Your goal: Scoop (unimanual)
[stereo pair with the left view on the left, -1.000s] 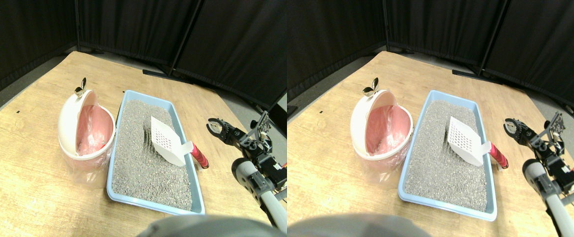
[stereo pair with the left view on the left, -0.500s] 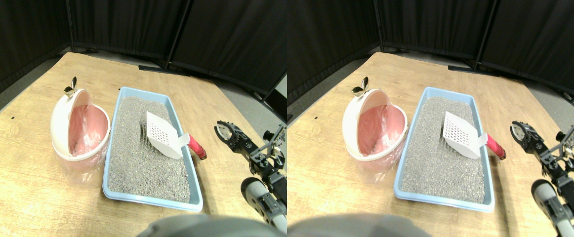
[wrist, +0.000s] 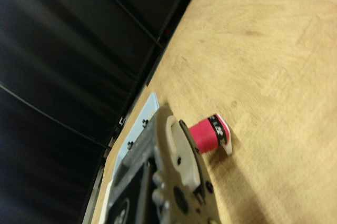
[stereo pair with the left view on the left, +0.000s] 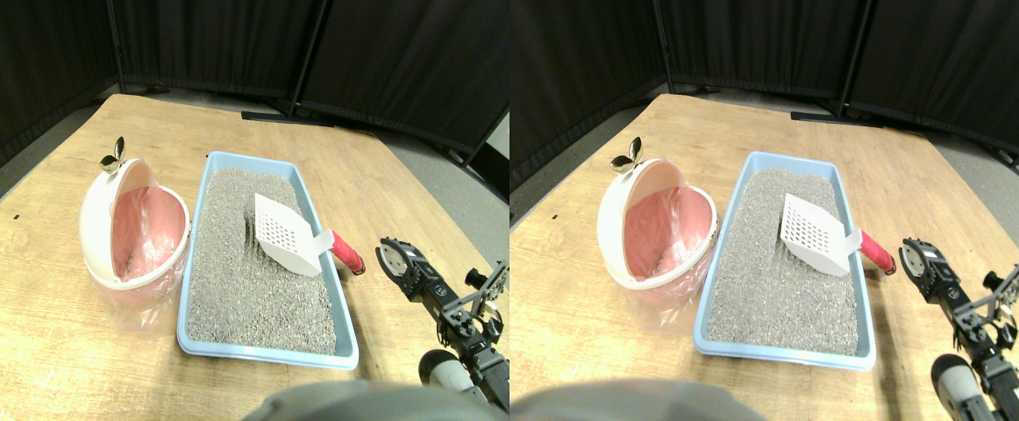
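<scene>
White perforated plastic scoop point(stereo pair with the left view on the left: 283, 243) lies on the grey granular litter point(stereo pair with the left view on the left: 257, 279), in the far half of the light blue rectangular plastic tray point(stereo pair with the left view on the left: 345, 346), its slotted blade tilted up and its red wrapped handle point(stereo pair with the left view on the left: 347, 254) sticking out over the tray's right rim. In the wrist view the handle's red end with its white cap point(wrist: 211, 135) shows just past the jaw frame. The litter fills the tray from wall to wall. Right of the tray, near the handle's end but not touching it, hovers the robot's right gripper point(stereo pair with the left view on the left: 395, 260), a dark two-jaw claw on a black jointed arm rising from below; whether its jaws are parted or closed cannot be told, and nothing is seen held in them. Left of the tray, touching its left wall, stands a white round bin point(stereo pair with the left view on the left: 97, 230) with a pink plastic liner point(stereo pair with the left view on the left: 141, 235), its swing lid tipped open and topped with a small metallic knob point(stereo pair with the left view on the left: 112, 155). Tray and bin rest on a light wooden tabletop point(stereo pair with the left view on the left: 27, 324), and black curtain panels point(stereo pair with the left view on the left: 387, 61) stand beyond the tray's far end.
</scene>
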